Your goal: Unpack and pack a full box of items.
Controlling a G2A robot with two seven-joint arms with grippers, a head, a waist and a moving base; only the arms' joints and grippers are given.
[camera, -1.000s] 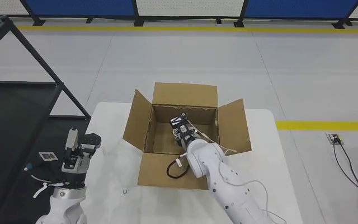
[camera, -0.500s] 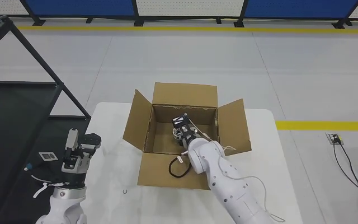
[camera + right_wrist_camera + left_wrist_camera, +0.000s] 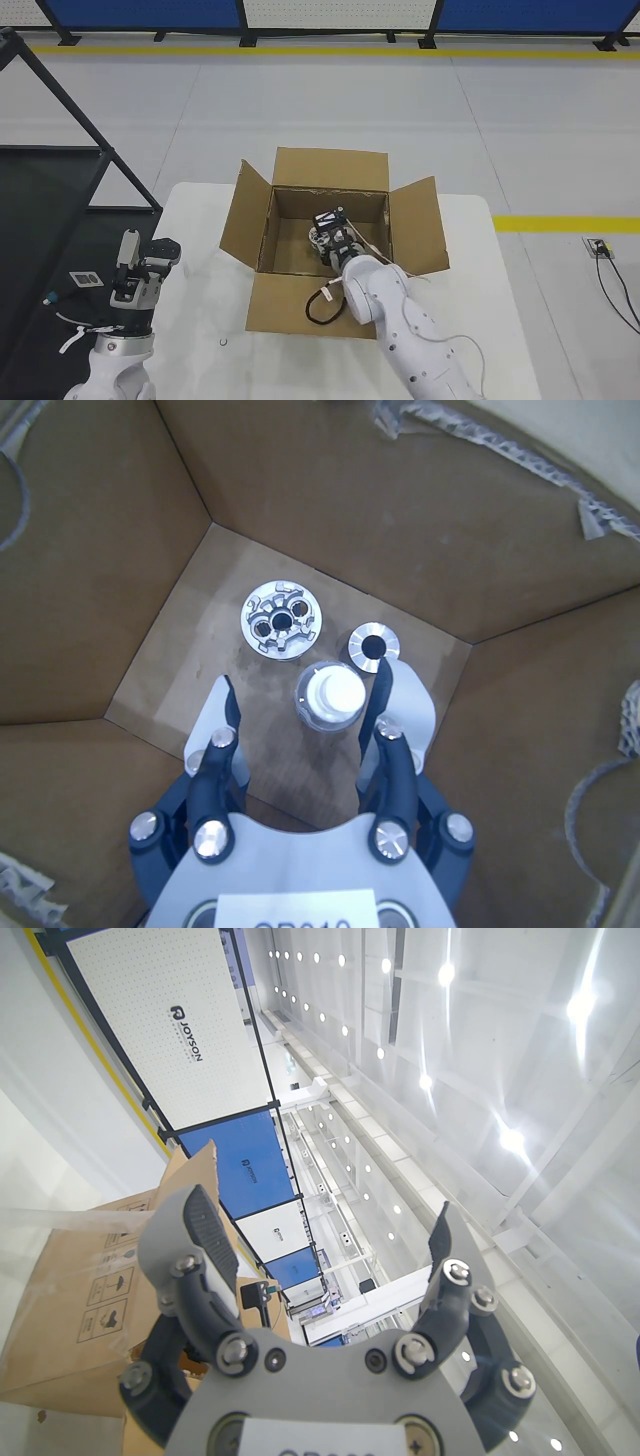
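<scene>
Three items stand on the floor of one open cardboard box.
The box (image 3: 330, 168) sits on the white surface (image 3: 200, 300) with its four flaps spread. Inside are one slotted metal disc (image 3: 282, 620), one small metal cylinder (image 3: 374, 648) with a centre hole, and one white-capped clear bottle (image 3: 330, 697), all close together. The right tool (image 3: 306, 680) hangs inside the box, its two fingers wide apart and holding nothing, with the bottle seen between them. The left tool (image 3: 320, 1208) points upward apart from the box, wide and empty.
</scene>
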